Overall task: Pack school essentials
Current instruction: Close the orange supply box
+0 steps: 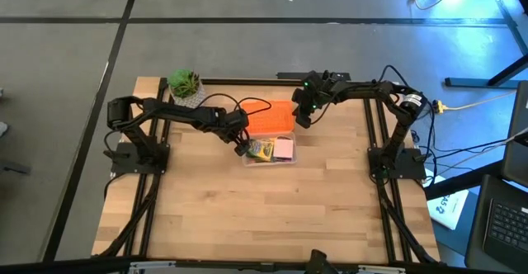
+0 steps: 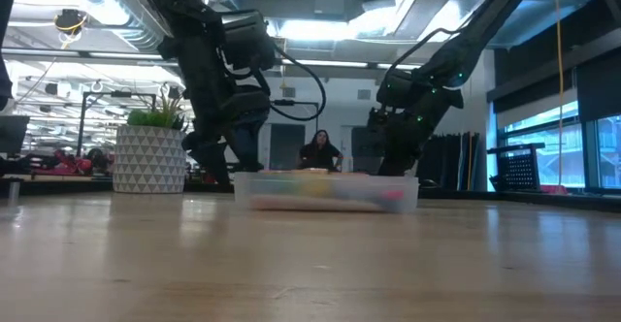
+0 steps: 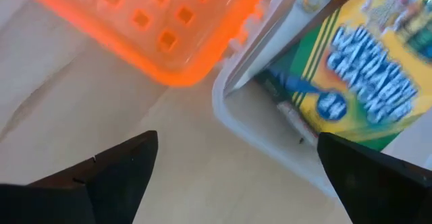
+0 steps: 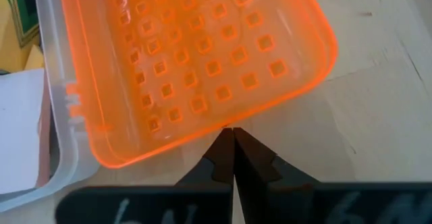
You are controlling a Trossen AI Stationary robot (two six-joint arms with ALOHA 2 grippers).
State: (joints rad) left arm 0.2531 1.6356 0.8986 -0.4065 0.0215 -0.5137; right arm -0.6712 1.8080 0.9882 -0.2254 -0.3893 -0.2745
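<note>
A clear case [image 1: 290, 160] sits mid-table, and its orange lid [image 1: 271, 117] lies open and flat on its far side. Inside the case are the green-yellow crayon box [image 1: 262, 150] and the pink note pad [image 1: 284, 148]. In the left wrist view the crayon box [image 3: 364, 69] lies over a blue piece [image 3: 293, 82] near the case wall [image 3: 243, 126]. My left gripper [image 1: 242, 147] is open and hangs over the case's left end. My right gripper [image 1: 304, 117] is shut and sits at the lid's right edge. Other stationery shows beside the crayon box. My right gripper [image 4: 233, 140] has its shut fingertips right at the orange lid's rim [image 4: 226, 124], on the lid's right side, coming slanting down from the table's right. I cannot tell whether they touch the rim. The lid lies flat on the table.
A small green potted plant [image 1: 186, 86] stands at the table's far left, behind my left arm, and shows in the low view [image 2: 150, 152] left of the case [image 2: 330, 194]. Bare wood stretches across the table's near half. A person sits in the room beyond the table.
</note>
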